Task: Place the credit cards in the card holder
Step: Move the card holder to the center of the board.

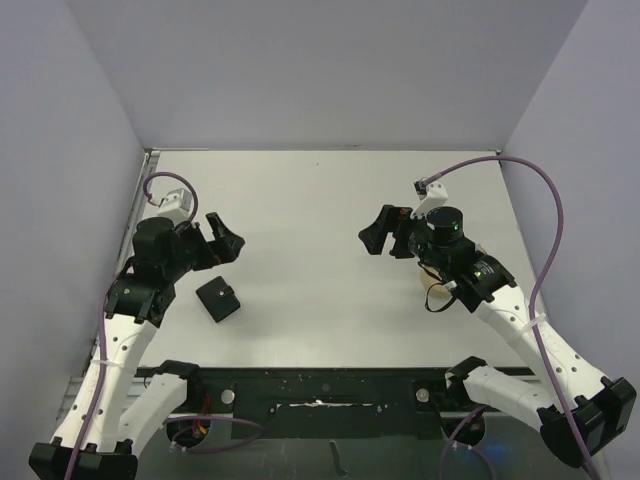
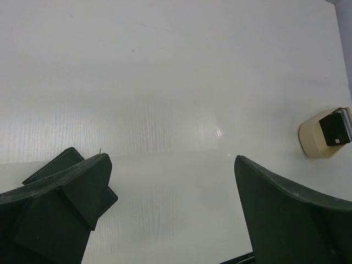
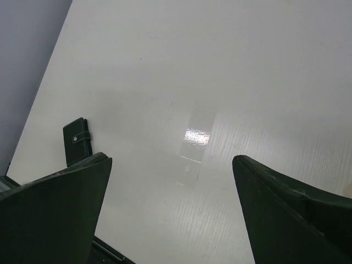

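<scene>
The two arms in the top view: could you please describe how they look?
The left arm and right arm have white lower links and black joints. A purple cable loops along each to the wrist. The left end effector and right end effector are matte black, each with two broad wedge-shaped fingers.

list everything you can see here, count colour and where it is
card holder: one, black, shut, on the table beside the left gripper
tray: one, tan, on the table under the right arm
credit cards: count unclear, dark face with pale edges, standing in the tray
table: one, white
left gripper: one, black, open, holding nothing
right gripper: one, black, open, holding nothing
</scene>
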`<state>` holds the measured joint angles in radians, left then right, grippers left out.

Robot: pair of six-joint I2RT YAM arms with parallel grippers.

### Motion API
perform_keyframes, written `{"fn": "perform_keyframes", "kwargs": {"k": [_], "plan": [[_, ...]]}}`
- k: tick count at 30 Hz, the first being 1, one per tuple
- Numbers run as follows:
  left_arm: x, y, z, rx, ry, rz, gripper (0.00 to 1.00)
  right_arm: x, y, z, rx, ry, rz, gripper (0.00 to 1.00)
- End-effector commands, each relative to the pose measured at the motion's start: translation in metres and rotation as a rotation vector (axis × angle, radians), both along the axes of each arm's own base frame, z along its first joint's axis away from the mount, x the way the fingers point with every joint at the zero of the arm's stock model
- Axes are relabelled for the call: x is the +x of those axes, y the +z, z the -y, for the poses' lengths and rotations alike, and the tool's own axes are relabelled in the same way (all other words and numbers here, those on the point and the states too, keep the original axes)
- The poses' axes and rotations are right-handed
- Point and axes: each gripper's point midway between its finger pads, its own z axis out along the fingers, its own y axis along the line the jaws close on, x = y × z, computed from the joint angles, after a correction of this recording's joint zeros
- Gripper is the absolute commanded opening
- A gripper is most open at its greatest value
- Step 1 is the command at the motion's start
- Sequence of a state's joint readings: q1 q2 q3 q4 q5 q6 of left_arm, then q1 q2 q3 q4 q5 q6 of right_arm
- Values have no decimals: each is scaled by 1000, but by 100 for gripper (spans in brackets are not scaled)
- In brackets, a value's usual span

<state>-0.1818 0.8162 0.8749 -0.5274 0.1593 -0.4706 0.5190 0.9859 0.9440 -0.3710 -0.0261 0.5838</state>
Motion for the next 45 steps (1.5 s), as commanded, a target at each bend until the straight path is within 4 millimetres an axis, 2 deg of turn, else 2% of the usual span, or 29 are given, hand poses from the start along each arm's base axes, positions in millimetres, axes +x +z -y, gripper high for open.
{"fn": "perform_keyframes", "kwargs": {"k": [1, 4, 10, 17, 20, 29, 37, 45], "plan": [[8, 8, -13, 3, 93, 27, 96, 0, 18, 0, 27, -3, 61, 98], [13, -6, -26, 4, 198, -28, 95, 2, 13, 2, 14, -14, 56, 98], [12, -55, -60, -5, 471, -202, 88, 3, 8, 0, 8, -8, 46, 98], [-9, -122, -93, -147, 786, -398, 70, 2, 8, 1, -1, 3, 70, 98], [-15, -148, -93, -193, 836, -451, 62, 4, 2, 3, -12, -12, 66, 98], [-20, -181, -87, -236, 841, -485, 45, 3, -4, 0, -22, 6, 39, 98], [-26, -199, -72, -269, 760, -495, 39, 2, -7, 4, -37, -5, 30, 98], [-13, -200, -38, -282, 560, -483, 36, 0, -10, 6, -46, -7, 16, 97]]}}
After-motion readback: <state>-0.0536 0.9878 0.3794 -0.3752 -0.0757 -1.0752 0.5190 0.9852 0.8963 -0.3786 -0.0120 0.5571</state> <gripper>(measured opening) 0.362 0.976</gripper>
